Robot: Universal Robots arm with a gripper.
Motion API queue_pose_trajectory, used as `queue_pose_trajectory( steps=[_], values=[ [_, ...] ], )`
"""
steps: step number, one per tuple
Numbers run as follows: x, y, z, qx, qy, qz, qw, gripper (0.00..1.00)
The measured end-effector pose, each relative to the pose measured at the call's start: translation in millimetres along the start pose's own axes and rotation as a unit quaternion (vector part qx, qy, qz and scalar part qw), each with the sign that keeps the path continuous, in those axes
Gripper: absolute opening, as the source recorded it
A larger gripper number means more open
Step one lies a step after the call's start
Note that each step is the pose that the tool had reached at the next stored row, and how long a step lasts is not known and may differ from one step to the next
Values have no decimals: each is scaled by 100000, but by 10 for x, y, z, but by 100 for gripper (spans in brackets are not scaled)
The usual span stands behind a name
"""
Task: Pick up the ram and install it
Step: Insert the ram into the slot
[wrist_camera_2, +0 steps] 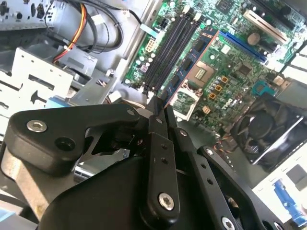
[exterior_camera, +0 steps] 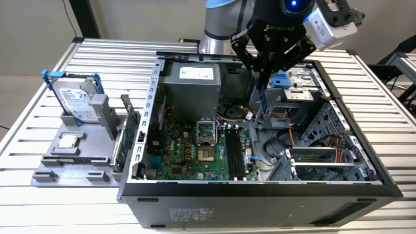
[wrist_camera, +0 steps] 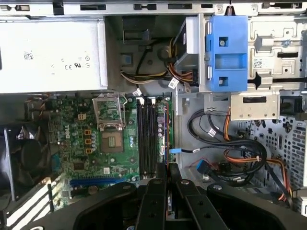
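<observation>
Carrying the ram clamped in the gripper fingers above the open case; motherboard slots unfilled.

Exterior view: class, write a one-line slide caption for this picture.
The gripper holds the ram upright above the open computer case, over the motherboard and its black slots.

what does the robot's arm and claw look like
The arm is a silver-grey tube with a blue ring at its joint. The claw is matte black, with angular linked fingers fixed by silver screws. A grey camera box sits beside it.
</observation>
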State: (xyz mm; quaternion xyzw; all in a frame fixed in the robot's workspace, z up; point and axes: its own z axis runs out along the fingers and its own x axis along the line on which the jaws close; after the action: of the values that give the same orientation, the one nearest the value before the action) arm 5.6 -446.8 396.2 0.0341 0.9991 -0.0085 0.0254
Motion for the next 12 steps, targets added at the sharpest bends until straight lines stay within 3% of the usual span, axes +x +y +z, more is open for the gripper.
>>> queue_pose_trajectory(
  steps=[4, 12],
  values=[
    [-16, 2, 21, -5, 10, 87, 100000, 0],
    [-138, 13, 167, 44, 309, 28, 100000, 0]
  ],
)
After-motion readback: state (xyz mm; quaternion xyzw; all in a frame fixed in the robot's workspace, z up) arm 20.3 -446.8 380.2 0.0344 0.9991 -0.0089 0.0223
